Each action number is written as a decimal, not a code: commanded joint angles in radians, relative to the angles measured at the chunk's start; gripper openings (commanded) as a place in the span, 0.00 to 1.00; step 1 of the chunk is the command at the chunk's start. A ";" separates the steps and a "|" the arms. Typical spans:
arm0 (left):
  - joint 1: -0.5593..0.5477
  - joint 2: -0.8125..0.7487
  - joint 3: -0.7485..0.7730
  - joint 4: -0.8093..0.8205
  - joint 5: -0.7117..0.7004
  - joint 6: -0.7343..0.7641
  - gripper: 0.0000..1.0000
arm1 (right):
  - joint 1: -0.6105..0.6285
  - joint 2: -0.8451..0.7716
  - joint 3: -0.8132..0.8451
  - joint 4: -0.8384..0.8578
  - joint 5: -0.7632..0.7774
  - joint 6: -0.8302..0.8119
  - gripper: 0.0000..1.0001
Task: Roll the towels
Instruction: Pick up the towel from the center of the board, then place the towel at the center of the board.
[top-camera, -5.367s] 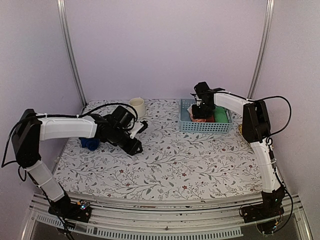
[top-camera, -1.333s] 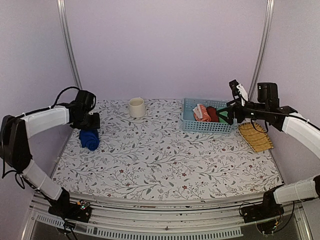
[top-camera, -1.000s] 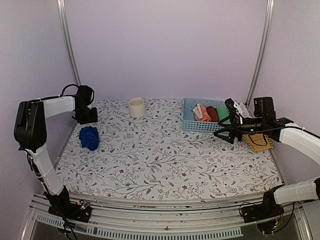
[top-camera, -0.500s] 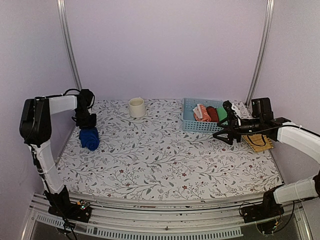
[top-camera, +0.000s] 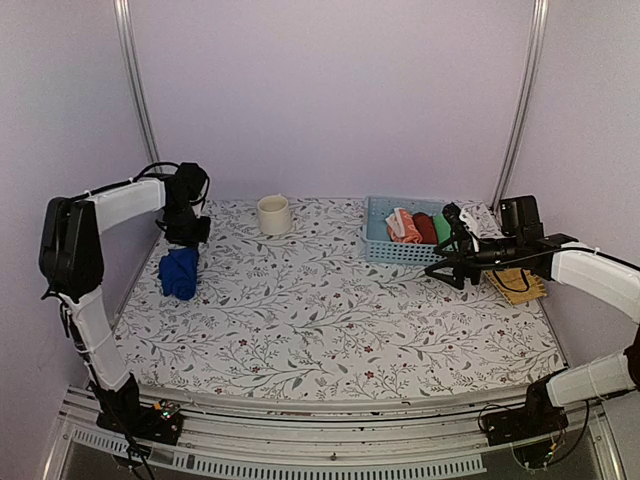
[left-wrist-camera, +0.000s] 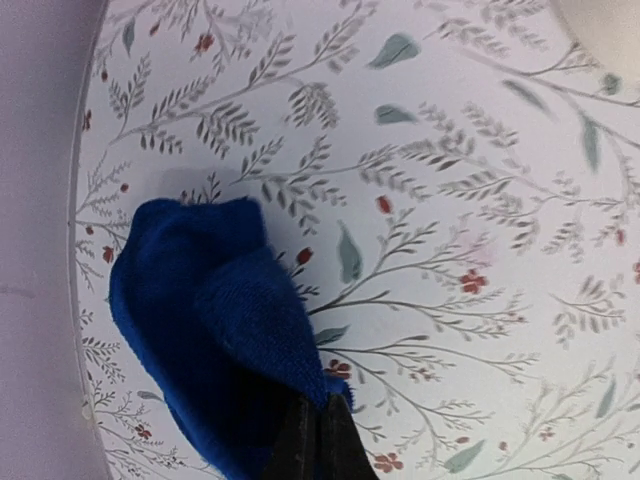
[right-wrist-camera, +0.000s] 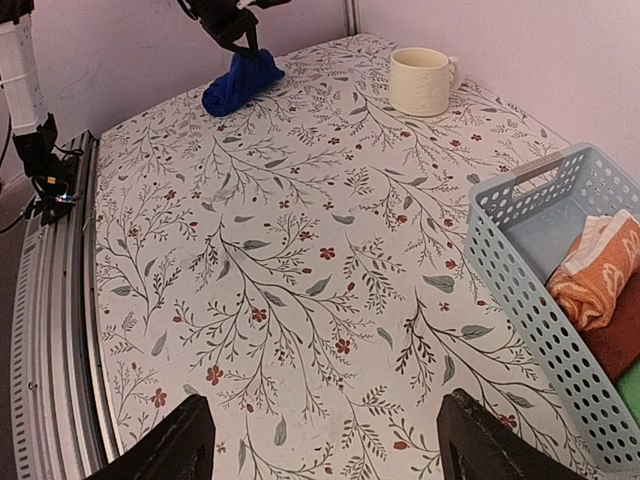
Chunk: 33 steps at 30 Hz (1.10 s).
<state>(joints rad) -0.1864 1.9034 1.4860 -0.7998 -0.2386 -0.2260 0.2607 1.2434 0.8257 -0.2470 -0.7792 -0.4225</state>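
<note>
Floral tablecloth, cream mug, basket (orange towel inside); left jaws tight on blue towel, right jaws wide, empty.

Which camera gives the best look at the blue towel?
The left wrist view: the blue towel is close, folds clear, the left gripper pinching its edge. The top view shows it small beneath that gripper; the right wrist view, tiny and far off.

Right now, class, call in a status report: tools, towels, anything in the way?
Left tool shut on blue towel. Right tool open, empty, near basket. Orange towel in basket. Mug stands clear of both tools.
</note>
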 joint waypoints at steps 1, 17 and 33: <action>-0.164 -0.182 0.232 -0.049 -0.009 0.054 0.00 | -0.003 0.002 0.048 -0.029 0.055 -0.015 0.78; -0.649 -0.528 -0.248 0.290 0.584 0.075 0.00 | -0.003 0.000 0.253 -0.168 0.059 -0.033 0.74; -1.008 -0.058 -0.199 0.760 0.703 -0.052 0.36 | 0.038 0.225 0.364 -0.337 0.001 -0.012 0.49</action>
<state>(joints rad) -1.1500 1.8191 1.1728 -0.0834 0.4603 -0.3370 0.2821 1.4223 1.1385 -0.4862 -0.7509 -0.4446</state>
